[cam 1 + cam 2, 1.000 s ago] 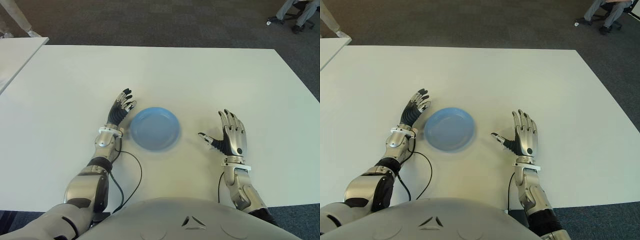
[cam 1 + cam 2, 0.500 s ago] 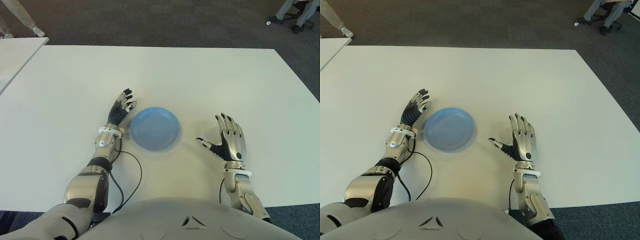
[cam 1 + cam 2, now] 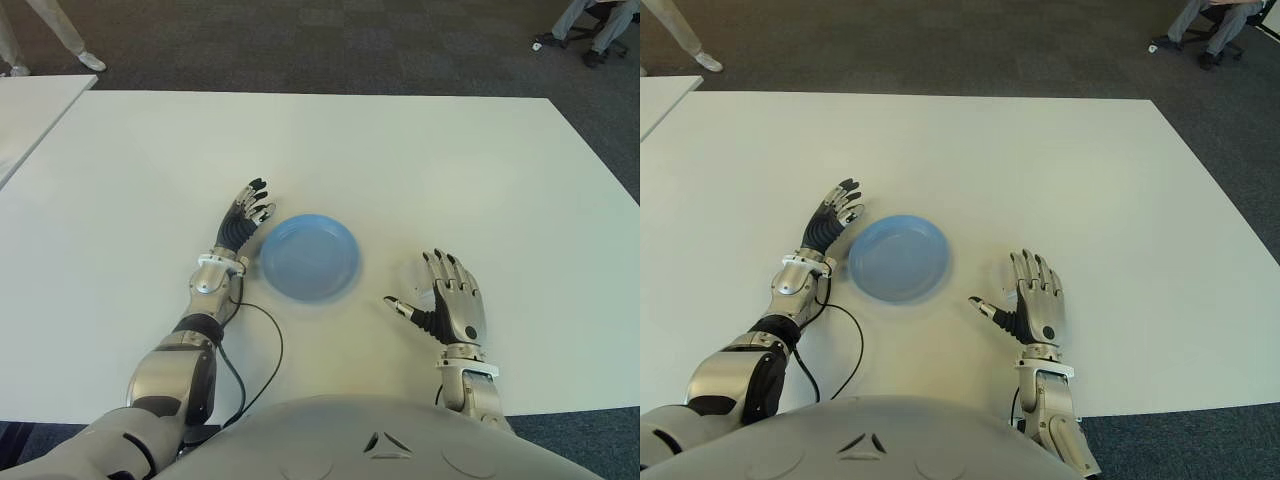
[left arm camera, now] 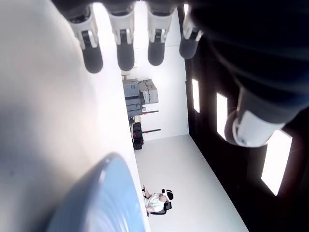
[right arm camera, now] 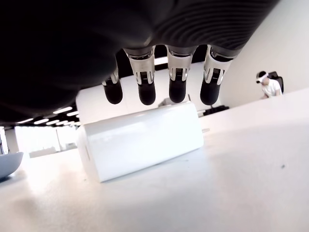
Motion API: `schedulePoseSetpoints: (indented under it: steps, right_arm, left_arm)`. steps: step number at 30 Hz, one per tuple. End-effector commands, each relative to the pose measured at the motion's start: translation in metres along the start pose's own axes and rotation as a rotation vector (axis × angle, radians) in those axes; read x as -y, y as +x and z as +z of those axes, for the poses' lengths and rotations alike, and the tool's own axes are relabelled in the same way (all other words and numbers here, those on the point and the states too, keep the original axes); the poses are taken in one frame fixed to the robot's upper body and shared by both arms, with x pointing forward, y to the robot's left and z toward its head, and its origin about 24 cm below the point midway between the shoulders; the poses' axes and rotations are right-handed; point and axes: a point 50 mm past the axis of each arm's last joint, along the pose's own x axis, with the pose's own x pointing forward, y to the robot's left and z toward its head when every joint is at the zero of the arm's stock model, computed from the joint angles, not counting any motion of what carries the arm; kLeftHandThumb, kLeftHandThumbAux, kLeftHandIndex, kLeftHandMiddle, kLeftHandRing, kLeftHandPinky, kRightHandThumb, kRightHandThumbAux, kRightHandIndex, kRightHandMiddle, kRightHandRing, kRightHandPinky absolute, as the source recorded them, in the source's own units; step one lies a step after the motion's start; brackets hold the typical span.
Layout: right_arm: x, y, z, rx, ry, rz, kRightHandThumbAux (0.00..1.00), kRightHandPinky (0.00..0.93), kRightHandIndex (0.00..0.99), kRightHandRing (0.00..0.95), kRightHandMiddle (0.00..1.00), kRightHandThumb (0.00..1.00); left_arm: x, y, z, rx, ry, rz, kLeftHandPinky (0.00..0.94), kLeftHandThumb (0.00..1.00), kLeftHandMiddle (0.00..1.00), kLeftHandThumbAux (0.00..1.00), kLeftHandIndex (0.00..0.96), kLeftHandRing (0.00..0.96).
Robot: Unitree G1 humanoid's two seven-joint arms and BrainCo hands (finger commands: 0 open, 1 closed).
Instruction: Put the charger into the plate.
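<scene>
The charger (image 5: pixel 140 140), a white block with its prongs pointing away, lies flat on the white table (image 3: pixel 400 150); it shows clearly in the right wrist view and faintly in the eye views, just left of my right hand's fingers (image 5: pixel 145 87). My right hand (image 3: pixel 430 295) is open, fingers straight and thumb out to the left, right of the plate and apart from it, holding nothing. The blue plate (image 3: pixel 345 240) sits empty at mid-table. My left hand (image 3: pixel 245 215) shows open beside the plate's left rim, fingers (image 4: pixel 123 48) extended. I can only faintly pick out the charger in the eye views.
A black cable (image 3: pixel 265 350) loops on the table by my left forearm. A second white table (image 3: pixel 30 110) stands at the far left. A person's legs (image 3: pixel 60 35) and a chair (image 3: pixel 590 25) show on the dark carpet beyond the table.
My right hand has drawn back toward the table's near edge, staying open. The left hand and plate have not moved. The person's feet at the back left have shifted.
</scene>
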Motion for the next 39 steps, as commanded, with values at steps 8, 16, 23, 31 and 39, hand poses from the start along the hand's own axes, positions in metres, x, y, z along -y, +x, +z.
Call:
schedulePoseSetpoints:
  steps: [8, 16, 23, 31, 39]
  right_arm:
    - [0.003, -0.009, 0.008, -0.059, -0.021, 0.054, 0.262, 0.0, 0.0, 0.0, 0.0, 0.194]
    - [0.006, -0.012, 0.013, -0.102, -0.019, 0.077, 0.259, 0.0, 0.0, 0.0, 0.0, 0.199]
    - [0.006, -0.011, 0.015, -0.151, -0.025, 0.091, 0.249, 0.0, 0.0, 0.0, 0.0, 0.197]
    - [0.004, 0.001, 0.013, -0.172, -0.068, 0.042, 0.253, 0.0, 0.0, 0.0, 0.0, 0.163]
    - [0.005, 0.009, 0.013, -0.186, -0.088, -0.062, 0.258, 0.0, 0.0, 0.0, 0.0, 0.162]
  left_arm:
    - [0.009, -0.029, -0.036, -0.197, -0.047, -0.027, 0.169, 0.215, 0.101, 0.559, 0.029, 0.123]
    - [0.008, -0.028, -0.036, -0.203, -0.043, -0.034, 0.168, 0.216, 0.102, 0.539, 0.027, 0.124]
    - [0.008, -0.028, -0.035, -0.201, -0.039, -0.04, 0.176, 0.213, 0.106, 0.543, 0.03, 0.128]
    - [0.007, -0.028, -0.035, -0.201, -0.037, -0.048, 0.187, 0.203, 0.117, 0.55, 0.033, 0.14]
    - [0.006, -0.029, -0.036, -0.201, -0.036, -0.059, 0.189, 0.202, 0.114, 0.565, 0.031, 0.141]
